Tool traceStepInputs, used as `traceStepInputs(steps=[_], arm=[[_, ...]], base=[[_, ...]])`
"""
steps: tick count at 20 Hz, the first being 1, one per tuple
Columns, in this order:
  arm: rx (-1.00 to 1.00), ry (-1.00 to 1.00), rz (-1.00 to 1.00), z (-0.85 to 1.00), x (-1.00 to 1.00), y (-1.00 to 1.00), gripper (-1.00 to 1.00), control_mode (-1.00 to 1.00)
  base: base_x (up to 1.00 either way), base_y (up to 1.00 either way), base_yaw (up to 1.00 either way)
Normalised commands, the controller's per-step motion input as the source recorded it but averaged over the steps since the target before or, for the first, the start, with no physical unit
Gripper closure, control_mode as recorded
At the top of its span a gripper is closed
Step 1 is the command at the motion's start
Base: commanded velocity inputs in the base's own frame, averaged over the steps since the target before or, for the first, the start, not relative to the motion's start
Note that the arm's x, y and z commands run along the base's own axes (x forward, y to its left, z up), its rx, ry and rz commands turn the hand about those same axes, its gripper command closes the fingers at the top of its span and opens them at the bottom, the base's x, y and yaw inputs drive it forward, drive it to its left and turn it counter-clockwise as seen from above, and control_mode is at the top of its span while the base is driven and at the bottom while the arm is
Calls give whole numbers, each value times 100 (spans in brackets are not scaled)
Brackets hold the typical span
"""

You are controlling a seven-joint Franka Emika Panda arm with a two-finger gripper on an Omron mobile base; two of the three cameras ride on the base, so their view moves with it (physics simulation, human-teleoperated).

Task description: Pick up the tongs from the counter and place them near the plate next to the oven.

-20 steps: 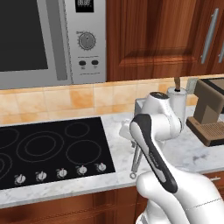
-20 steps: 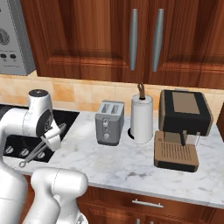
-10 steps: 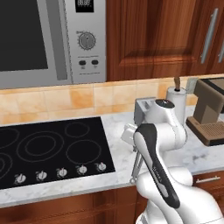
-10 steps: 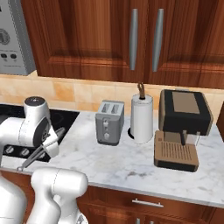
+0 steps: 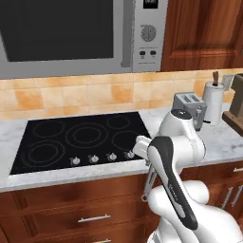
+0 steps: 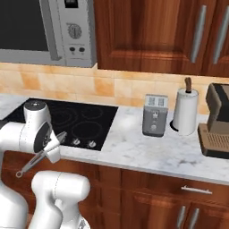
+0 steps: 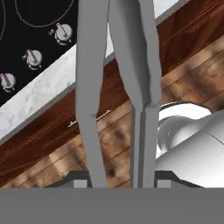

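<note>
Tongs (image 6: 41, 155) held off the tabletop (image 6: 147, 150), hanging slanted before its front edge, just below the cooktop (image 5: 80, 138) knobs — joined end lowest, near the cabinet drawers. Fingers (image 7: 81, 179) closed narrow on both thin arms of the tongs, seen close in the hand view. Gripper (image 5: 151, 163) beside the cooktop's near right corner. Toaster (image 6: 154, 115) and paper towel roll (image 6: 185, 110) well right of the cooktop.

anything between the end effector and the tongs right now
Nothing visible: the end effector is already shut on the tongs, which hang off its front edge, clear of the counter and beside the cooktop.
</note>
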Motion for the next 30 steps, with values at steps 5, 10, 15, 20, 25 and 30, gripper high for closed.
traceStepInputs(steps=[5,10,15,20,25,30], arm=[[0,0,0,0,0,0,100,100],[0,0,0,0,0,0,100,100],[0,0,0,0,0,0,100,100],[0,0,0,0,0,0,100,100],[0,0,0,0,0,0,100,100],[0,0,0,0,0,0,100,100]], base=[[-2,100,12],[20,100,9],[30,100,6],[39,100,3],[52,100,0],[66,92,0]])
